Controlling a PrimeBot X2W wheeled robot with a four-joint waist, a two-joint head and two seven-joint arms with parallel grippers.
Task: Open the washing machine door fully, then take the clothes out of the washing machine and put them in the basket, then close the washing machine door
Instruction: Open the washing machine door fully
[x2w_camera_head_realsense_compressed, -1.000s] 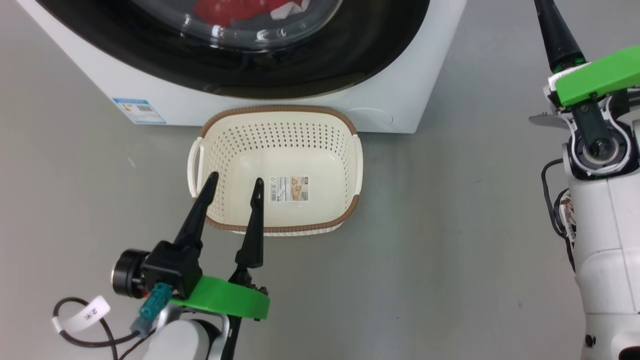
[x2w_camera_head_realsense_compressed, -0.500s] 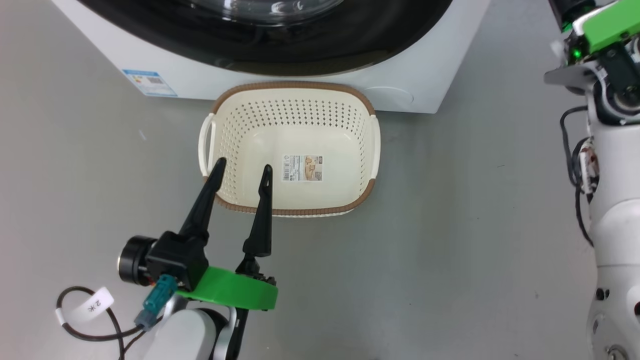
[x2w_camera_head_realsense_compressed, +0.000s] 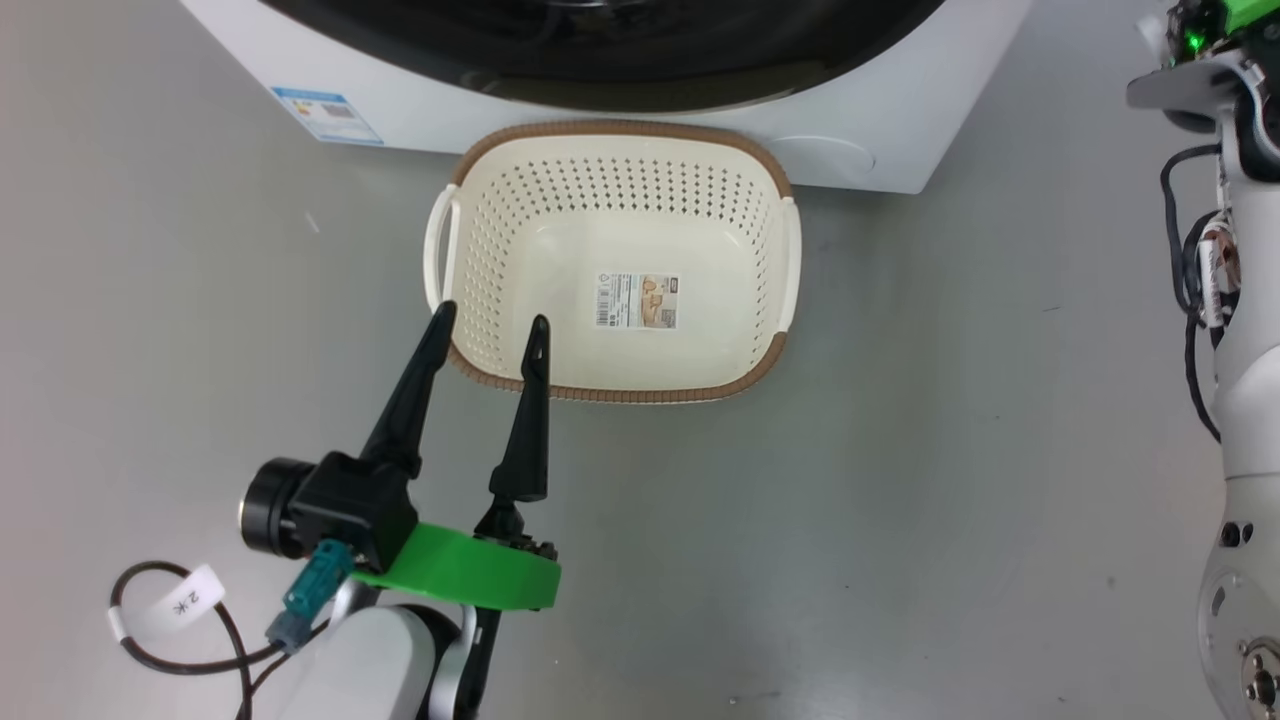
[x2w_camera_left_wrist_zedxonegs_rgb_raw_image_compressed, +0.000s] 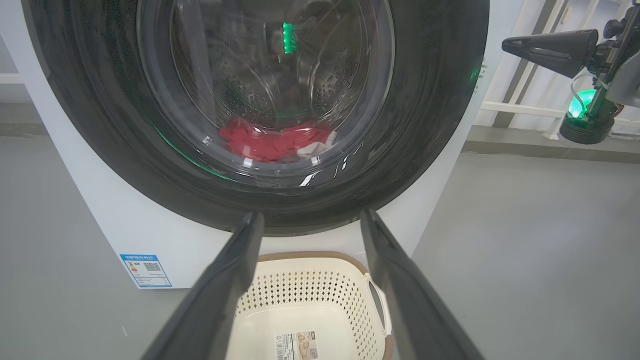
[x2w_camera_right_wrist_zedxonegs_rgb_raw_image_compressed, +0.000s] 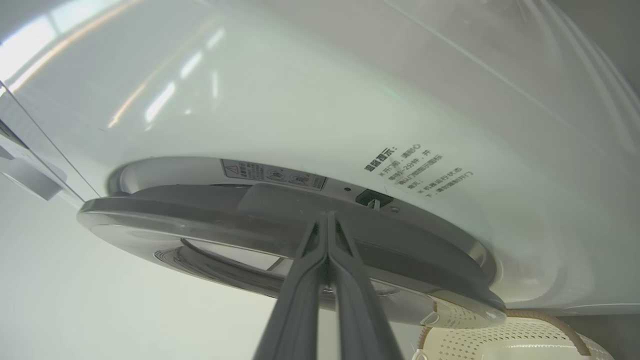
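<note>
Cream plastic with a brown woven-look rim, the basket (x2w_camera_head_realsense_compressed: 610, 185) stands on the grey floor (x2w_camera_head_realsense_compressed: 900, 450) just in front of the white washing machine (x2w_camera_left_wrist_zedxonegs_rgb_raw_image_compressed: 125, 220), its far rim close under the machine's base; whether the two touch we cannot tell; a paper label (x2w_camera_head_realsense_compressed: 638, 300) lies flat on the basket's bottom, and a small blue label (x2w_camera_head_realsense_compressed: 327, 103) sits low on the machine's front, to the left of the basket; the door (x2w_camera_left_wrist_zedxonegs_rgb_raw_image_compressed: 425, 125), with its wide glossy black rim, covers the drum opening, and through its bulging glass we see the red clothes (x2w_camera_left_wrist_zedxonegs_rgb_raw_image_compressed: 265, 142) with a bit of white lying at the bottom of the steel drum (x2w_camera_left_wrist_zedxonegs_rgb_raw_image_compressed: 260, 85); the left end effector (x2w_camera_head_realsense_compressed: 491, 315) hangs above the basket's near left corner with its two dark fingers spread wide and nothing between them; the right end effector (x2w_camera_right_wrist_zedxonegs_rgb_raw_image_compressed: 327, 220) is up at the side of the door, its fingers pressed together with nothing in them and their tips pointing at the door's grey edge; whether they touch that edge we cannot tell.
</note>
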